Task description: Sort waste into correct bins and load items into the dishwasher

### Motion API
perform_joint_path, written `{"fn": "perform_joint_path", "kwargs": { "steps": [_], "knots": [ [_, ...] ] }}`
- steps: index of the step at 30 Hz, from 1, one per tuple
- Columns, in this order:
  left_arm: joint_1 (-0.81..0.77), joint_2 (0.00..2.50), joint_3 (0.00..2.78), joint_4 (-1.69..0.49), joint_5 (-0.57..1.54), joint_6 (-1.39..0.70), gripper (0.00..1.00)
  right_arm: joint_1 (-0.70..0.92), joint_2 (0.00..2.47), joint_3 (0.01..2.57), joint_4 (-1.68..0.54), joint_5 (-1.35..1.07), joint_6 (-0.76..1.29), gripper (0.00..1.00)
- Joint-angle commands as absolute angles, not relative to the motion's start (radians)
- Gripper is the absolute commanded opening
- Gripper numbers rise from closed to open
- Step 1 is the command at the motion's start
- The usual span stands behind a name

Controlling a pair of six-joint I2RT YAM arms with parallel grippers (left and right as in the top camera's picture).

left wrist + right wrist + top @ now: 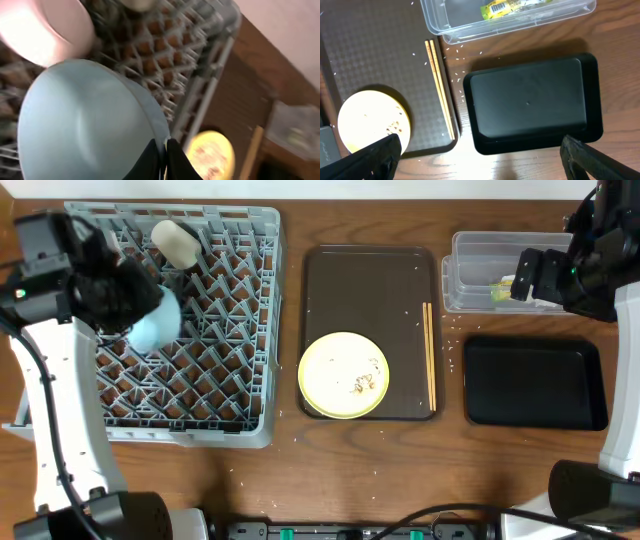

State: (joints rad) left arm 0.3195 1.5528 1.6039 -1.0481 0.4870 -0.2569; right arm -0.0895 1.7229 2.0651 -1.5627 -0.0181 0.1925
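Observation:
My left gripper [163,159] is shut on the rim of the light blue bowl [85,125] and holds it over the grey dish rack [200,95]; overhead shows the gripper [140,302], the bowl [156,323] and the rack [225,330]. A white cup [175,242] lies in the rack. A pale pink bowl [45,30] sits beside the blue one. The pale yellow plate [343,375] carries rice crumbs [362,384]. My right gripper [525,275] is open and empty [480,155] above the clear tub [470,255], which holds the yellow-green wrapper [505,7]. The black tray [530,105] is bare. The paper wad is in the clear tub.
The plate lies on a dark brown serving tray [365,280] between the rack and the bins. Wooden chopsticks [430,355] lie along the serving tray's right edge. Loose crumbs [455,75] are scattered on the wooden table near the tub.

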Motion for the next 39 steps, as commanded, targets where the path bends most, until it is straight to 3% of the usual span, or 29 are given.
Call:
{"fn": "perform_joint_path", "kwargs": {
  "steps": [1, 9, 23, 39],
  "knots": [
    [0.364, 1.569, 1.548, -1.054, 0.676, -0.265, 0.07, -0.091, 1.700, 2.066, -1.563, -0.011, 0.178, 0.99],
    [0.532, 1.569, 1.443, -1.039, 0.783, -0.260, 0.08, -0.091, 1.700, 2.066, -1.563, -0.011, 0.178, 0.99],
    [0.691, 1.668, 1.235, -0.645, 1.282, -0.257, 0.08, -0.091, 1.700, 2.066, -1.563, -0.012, 0.178, 0.99],
    [0.810, 1.701, 1.235, -0.659, 1.291, -0.276, 0.08, -0.091, 1.700, 2.066, -1.563, -0.012, 0.178, 0.99]
  ]
}}
